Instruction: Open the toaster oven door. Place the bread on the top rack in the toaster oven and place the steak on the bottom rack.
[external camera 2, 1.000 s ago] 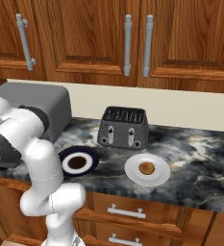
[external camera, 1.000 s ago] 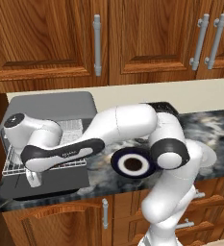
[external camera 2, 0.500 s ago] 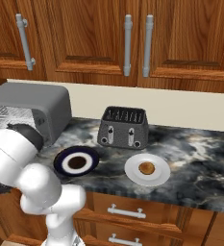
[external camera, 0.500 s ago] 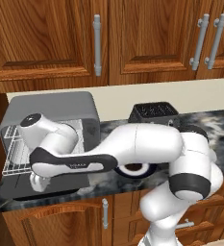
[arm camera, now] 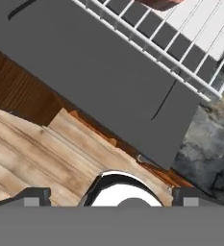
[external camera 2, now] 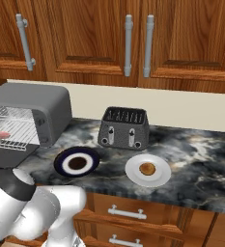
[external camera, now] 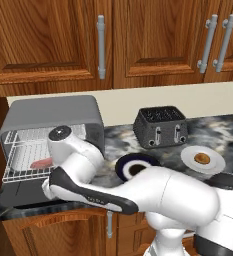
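Steak (external camera: 41, 163) lies on the toaster oven's (external camera: 63, 113) lower rack (external camera: 23, 172) at my nine o'clock, door (arm camera: 108, 91) folded down flat. Bread (external camera 2: 147, 169) sits on its plate (external camera 2: 133, 174) at two o'clock. My gripper (arm camera: 108, 198) gapes wide, holding nothing.

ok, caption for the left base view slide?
Toaster oven door open, steak on the bottom rack, bread waiting on its white plate.

Black toaster (external camera: 160, 127), dark-rimmed plate (external camera 2: 77, 161), marble counter (external camera 2: 191, 164)
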